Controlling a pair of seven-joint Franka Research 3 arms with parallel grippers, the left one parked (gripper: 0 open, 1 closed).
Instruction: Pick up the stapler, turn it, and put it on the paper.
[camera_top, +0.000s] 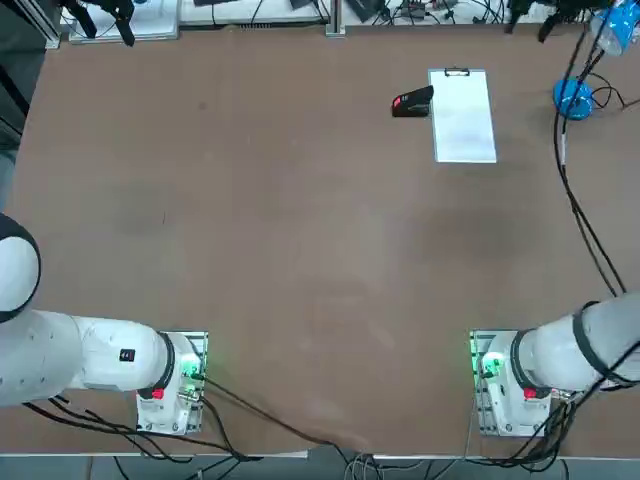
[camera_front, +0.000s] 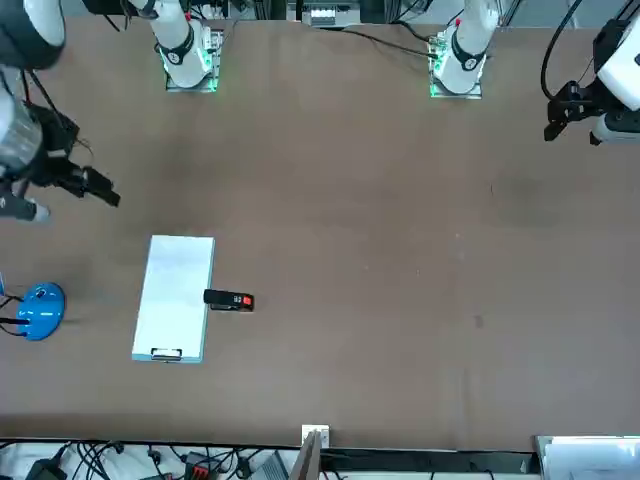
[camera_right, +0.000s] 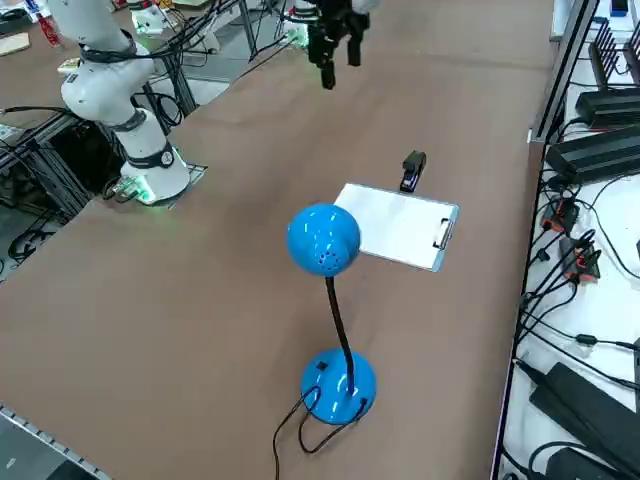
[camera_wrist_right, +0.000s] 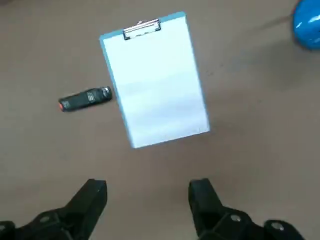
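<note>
Plain brown desk (camera_top: 250, 220), no pattern. Stapler (camera_top: 412, 103) black, red spot seen near one end. Paper (camera_top: 462, 118) white, edged pale blue, silver metal clip at one short edge. Desk lamp (camera_right: 326, 243) bright blue, black neck and cable. Right hand (camera_wrist_right: 147, 200) black, fingers (camera_wrist_right: 92, 200) matte black. Arm bodies white; green lights shown at their bases.

The top view looks straight down from high overhead, arm bases near. The front view faces the robot from across the table (camera_front: 400, 250), also high. The right side view looks diagonally down from the robot's right, close to a blue lamp (camera_right: 324, 240). The wrist view hovers above the paper (camera_wrist_right: 155, 80) and stapler (camera_wrist_right: 84, 99), which all four views share.
</note>
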